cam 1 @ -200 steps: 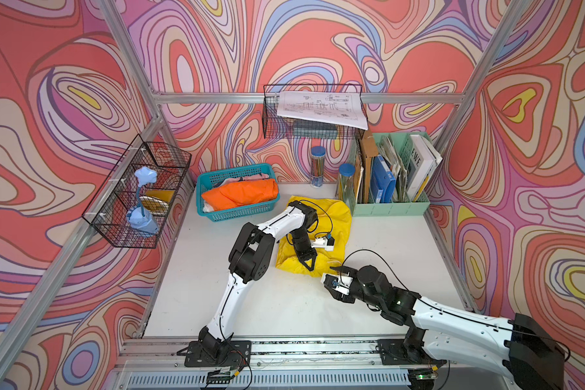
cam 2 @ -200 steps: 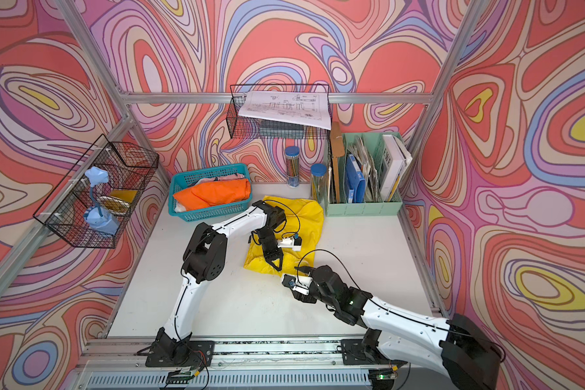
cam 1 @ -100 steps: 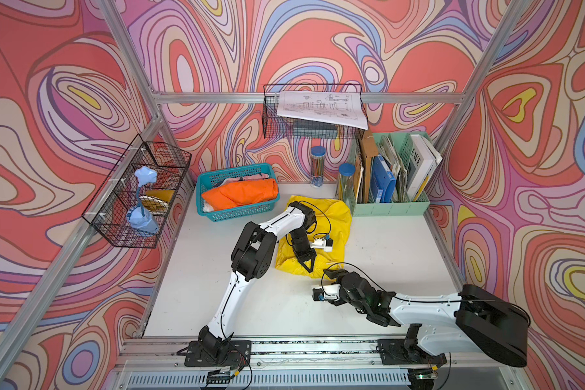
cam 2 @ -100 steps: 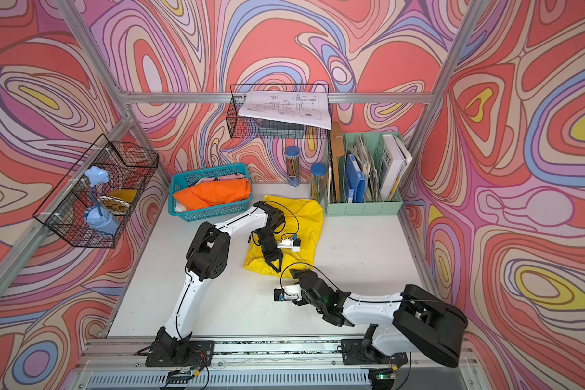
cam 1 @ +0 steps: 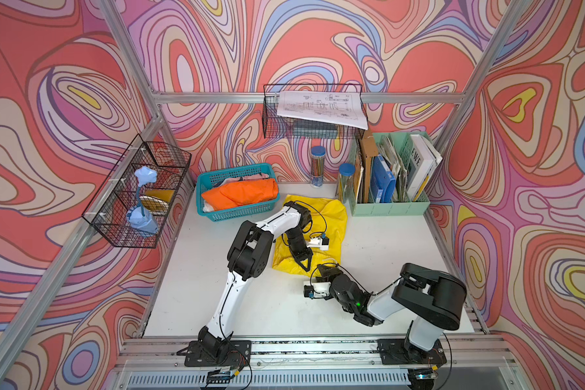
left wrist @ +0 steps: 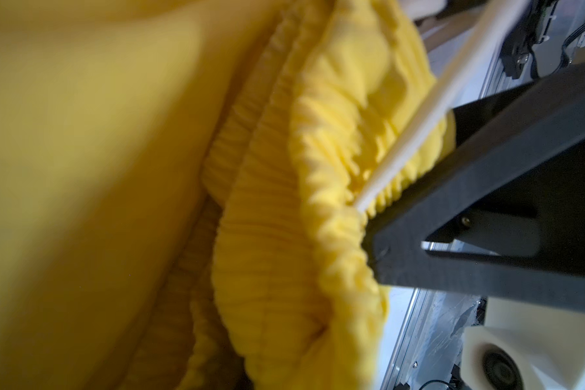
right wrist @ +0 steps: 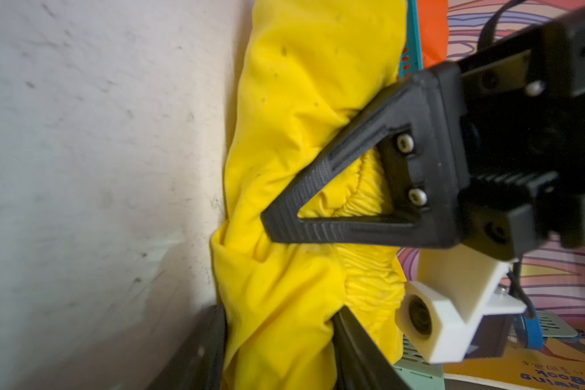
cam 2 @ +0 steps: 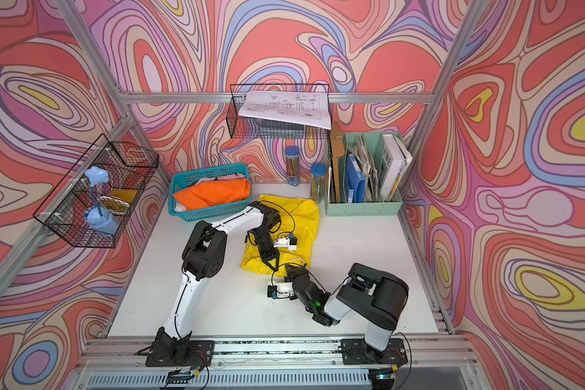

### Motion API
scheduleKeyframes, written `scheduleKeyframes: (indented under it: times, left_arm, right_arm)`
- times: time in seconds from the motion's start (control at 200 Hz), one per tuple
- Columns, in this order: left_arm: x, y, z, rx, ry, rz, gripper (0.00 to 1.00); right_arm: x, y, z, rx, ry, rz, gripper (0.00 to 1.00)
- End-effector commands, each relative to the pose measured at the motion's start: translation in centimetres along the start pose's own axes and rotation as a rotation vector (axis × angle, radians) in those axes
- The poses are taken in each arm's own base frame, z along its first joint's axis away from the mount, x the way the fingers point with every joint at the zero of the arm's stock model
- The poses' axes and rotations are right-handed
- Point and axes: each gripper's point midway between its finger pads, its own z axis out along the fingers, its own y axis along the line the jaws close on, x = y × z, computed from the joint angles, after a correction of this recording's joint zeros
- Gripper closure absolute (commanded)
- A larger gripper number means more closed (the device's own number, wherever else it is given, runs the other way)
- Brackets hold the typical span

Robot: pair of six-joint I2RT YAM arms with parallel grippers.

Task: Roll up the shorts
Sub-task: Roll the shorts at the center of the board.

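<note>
Shorts (cam 1: 335, 216): bright yellow, lying on the white table (cam 1: 385, 270) between a teal basket (cam 1: 240, 213) holding an orange garment (cam 1: 244, 194) and a green file holder (cam 1: 389, 206). The edge nearest the arm bases is bunched up.

Left gripper (cam 1: 303, 265): reaches over the shorts from the basket side and points back toward the near edge. Its jaws are closed together on the gathered waistband.

Right gripper (cam 1: 322, 270): low on the table at the near corner of the shorts, just beside the left gripper.

Both top views: give the whole layout, with the two arms meeting at one edge of the cloth. The jaws are too small there to read.

Left wrist view: a close look at the waistband (left wrist: 267, 236), whose ribbed gathers are pulled into a ridge against a black finger (left wrist: 487, 202). A white drawstring (left wrist: 419, 135) crosses the waistband.

Right wrist view: shows the left gripper side-on, one triangular finger pressed into the yellow fabric, with gathers showing through its open frame. At the edge of this picture the right gripper's own dark fingers (right wrist: 200, 358) stand apart, a fold of the shorts between them.
</note>
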Motion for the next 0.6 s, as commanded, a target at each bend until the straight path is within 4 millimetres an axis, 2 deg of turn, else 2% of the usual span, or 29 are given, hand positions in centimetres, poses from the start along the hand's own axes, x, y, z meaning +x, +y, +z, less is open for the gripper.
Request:
scheduleKeyframes:
  times: [0.0,0.1,0.215,0.335,0.406,0.511,0.591]
  left_arm:
    - [1.9,-0.9,1.1,0.022,0.085,-0.009,1.0]
    - [1.9,-1.0,1.2,0.03,0.083,-0.006,1.0]
    - [2.0,-1.2,1.2,0.036,0.082,0.002,1.0]
    - [2.1,-1.5,0.9,0.032,0.077,0.016,1.0]
    - [2.1,-1.8,0.7,0.033,0.071,0.019,1.0]
    - [2.0,-2.3,0.6,0.04,0.062,0.05,1.0]
    - [2.2,-2.3,0.5,0.028,0.067,0.06,1.0]
  right_arm:
    - [1.5,0.7,0.6,0.023,0.054,-0.025,0.44]
    - [1.8,1.2,1.0,0.021,0.069,-0.043,0.36]
    - [2.0,1.8,1.1,-0.004,0.07,-0.017,0.39]
    - [2.4,2.8,0.8,-0.093,0.071,0.021,0.6]
    - [2.7,2.7,0.6,-0.116,0.076,0.045,0.79]
    - [3.4,2.4,0.4,-0.135,0.084,0.072,1.0]
    - [3.0,1.2,0.1,-0.127,0.062,0.105,1.0]
